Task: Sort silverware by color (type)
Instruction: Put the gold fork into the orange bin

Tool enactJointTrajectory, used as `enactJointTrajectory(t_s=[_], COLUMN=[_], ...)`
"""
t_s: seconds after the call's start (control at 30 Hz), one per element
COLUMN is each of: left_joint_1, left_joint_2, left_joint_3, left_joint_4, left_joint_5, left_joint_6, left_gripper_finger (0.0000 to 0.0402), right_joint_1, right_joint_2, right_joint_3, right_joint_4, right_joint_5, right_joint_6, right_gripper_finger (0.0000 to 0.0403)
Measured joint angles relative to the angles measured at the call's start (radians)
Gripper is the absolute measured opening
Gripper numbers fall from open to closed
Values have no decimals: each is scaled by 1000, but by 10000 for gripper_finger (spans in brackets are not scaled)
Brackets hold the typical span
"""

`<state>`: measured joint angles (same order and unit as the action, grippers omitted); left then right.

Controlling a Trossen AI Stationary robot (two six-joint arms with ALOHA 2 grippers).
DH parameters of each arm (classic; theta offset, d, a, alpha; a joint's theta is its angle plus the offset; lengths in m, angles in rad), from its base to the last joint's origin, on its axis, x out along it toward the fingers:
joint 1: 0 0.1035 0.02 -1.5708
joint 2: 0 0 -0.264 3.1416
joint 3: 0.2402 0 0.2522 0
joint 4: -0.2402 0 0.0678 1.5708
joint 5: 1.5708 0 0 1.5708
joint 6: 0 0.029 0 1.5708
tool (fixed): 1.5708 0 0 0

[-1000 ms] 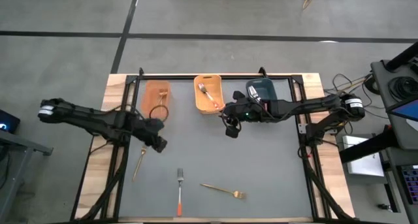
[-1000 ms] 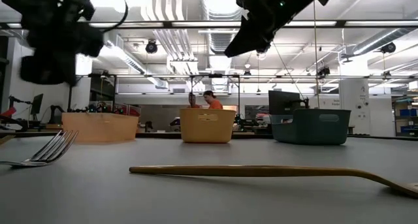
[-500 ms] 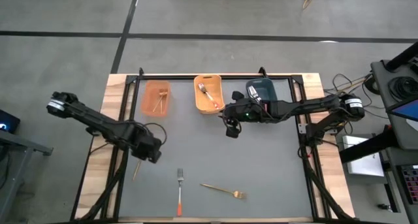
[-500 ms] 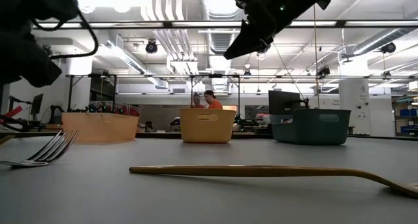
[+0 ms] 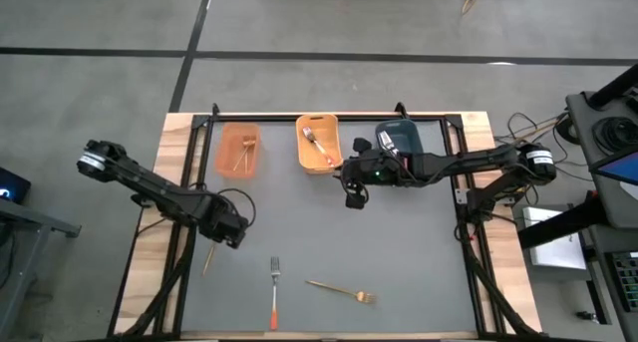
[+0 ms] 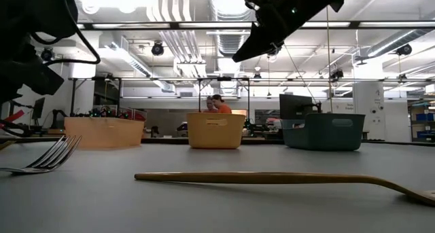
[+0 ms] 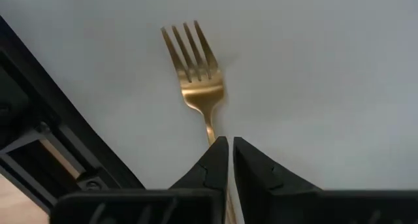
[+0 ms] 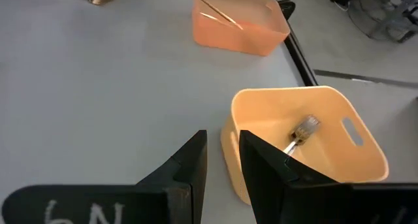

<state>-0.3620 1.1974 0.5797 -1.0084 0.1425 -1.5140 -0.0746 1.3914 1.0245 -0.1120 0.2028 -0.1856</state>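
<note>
A gold fork (image 7: 196, 74) lies flat on the grey table at the left, its handle (image 5: 209, 254) pointing toward the near edge. My left gripper (image 7: 230, 145) is shut and points straight down above that handle; it hangs a little above the table (image 6: 30, 63). An orange-handled fork (image 5: 274, 294) and a second gold fork (image 5: 342, 290) lie near the front edge. My right gripper (image 8: 222, 155) hangs open and empty, high above the table just in front of the yellow bin (image 5: 302, 148).
Three bins stand in a row at the far edge: a peach one (image 5: 221, 148) with a gold fork in it, the yellow one with a pink-handled fork (image 8: 300, 134), and a dark teal one (image 5: 399, 138). People show in the room beyond the table.
My left gripper has sunk and gone a little toward the table's near left, tipping until it points straight down over the gold fork. The forks have stayed where they were.
</note>
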Motion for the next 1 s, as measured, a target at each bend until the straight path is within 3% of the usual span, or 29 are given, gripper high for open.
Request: enactJointTrajectory(t_s=[0.53, 1.0], left_joint_1=[-15, -17], left_joint_2=[124, 195], left_joint_3=[-2, -4], left_joint_4=[0, 32], left_joint_5=[2, 3], left_joint_6=[-1, -1], left_gripper_finger=[108, 84], right_joint_1=[-62, -77], right_joint_2=[31, 31], right_joint_3=[-5, -15], right_joint_4=[-10, -10], right_joint_5=[0, 0], right_joint_6=[-9, 3], right_gripper_finger=[82, 82])
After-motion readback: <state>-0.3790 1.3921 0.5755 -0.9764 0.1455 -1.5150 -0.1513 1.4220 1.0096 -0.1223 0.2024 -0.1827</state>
